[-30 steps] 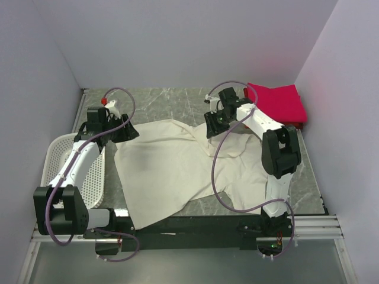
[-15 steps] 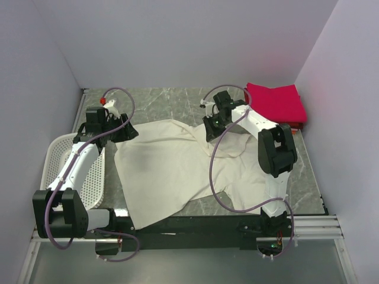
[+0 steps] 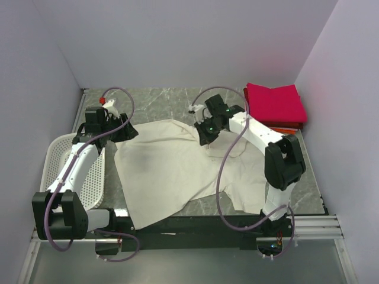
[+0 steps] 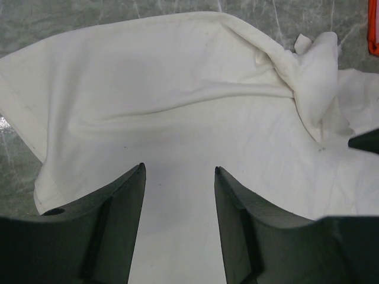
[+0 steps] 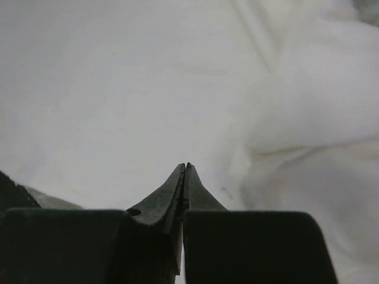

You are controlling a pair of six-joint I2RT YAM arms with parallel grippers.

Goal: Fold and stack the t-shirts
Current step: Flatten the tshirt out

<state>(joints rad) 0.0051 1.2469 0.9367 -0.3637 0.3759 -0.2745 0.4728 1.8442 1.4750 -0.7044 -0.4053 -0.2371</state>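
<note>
The right end effector (image 5: 185,170) is closed tip to tip. Its wrist view shows no cloth btwn the pads, only blurred pale fabric below, so it prob. holds nothing, tho a thin ply caught there can't be ruled out. From above it sits at the far edge of the cream-white t-shirt (image 3: 172,171), by the bunched ridge near the collar. The left end effector (image 4: 179,171) is about half open w/ nothing in it, hovering over the shirt's far-left part, near the hem corner.

The cream-white t-shirt lies mostly spread across the middle of the desk (image 3: 160,103). It is rumpled on the right, and its near corner drapes toward the base rail. The crimson-pink t-shirt (image 3: 275,102) lies folded at the far right corner. A sliver of the orange-red t-shirt (image 4: 375,29) shows at the edge of the left wrist view. A white basket (image 3: 89,177) sits beside the left arm.

Risks from here:
- A closed tip pushed along the cloth would drag & bunch it, not lift it.
- Grips taken at uneven points, or on one ply only, would give a skewed fold w/ the ridge trapped inside.
- The right arm's cable (image 3: 220,177) loops over the shirt and could tug it as the arm swings.
- The draped corner may snag on the rail.
</note>
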